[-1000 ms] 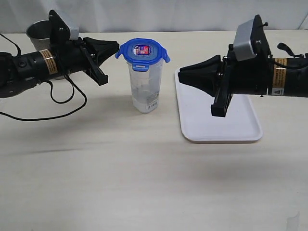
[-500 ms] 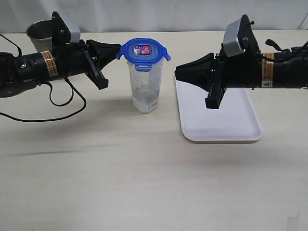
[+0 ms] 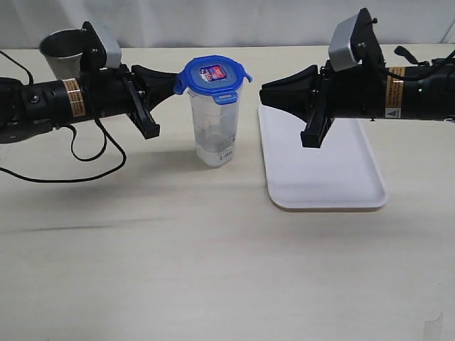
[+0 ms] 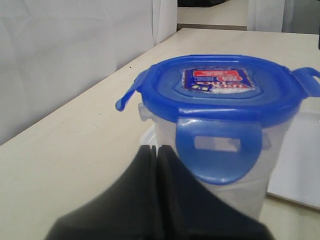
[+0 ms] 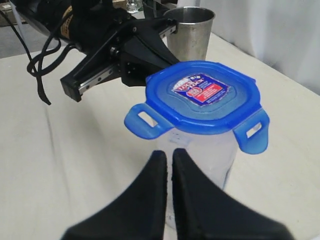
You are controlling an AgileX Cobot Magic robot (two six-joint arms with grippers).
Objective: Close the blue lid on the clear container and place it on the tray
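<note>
The small blue plastic lid with snap tabs (image 3: pixel 212 74) sits on top of the tall clear plastic container (image 3: pixel 215 135). The tabs I can see flare outward or hang loose, so I judge the closing unfinished. The container stands on the bare counter toward the back edge, about mid-width. It is just beside the flat white rectangular tray (image 3: pixel 334 186) and not on it, so the placing is all to come.

My left gripper (image 3: pixel 173 75) reaches in level from the counter's left edge, fingers pressed together. Its tip is right at the lid's nearest tab; I can't tell if it touches. My right gripper (image 3: pixel 265 93) points in level from the right edge, over the tray's end nearest the container. Its fingers are together with only a sliver between them, holding nothing, a little apart from the lid. A tapered steel cup (image 3: pixel 60 48) stands by the back left corner.
</note>
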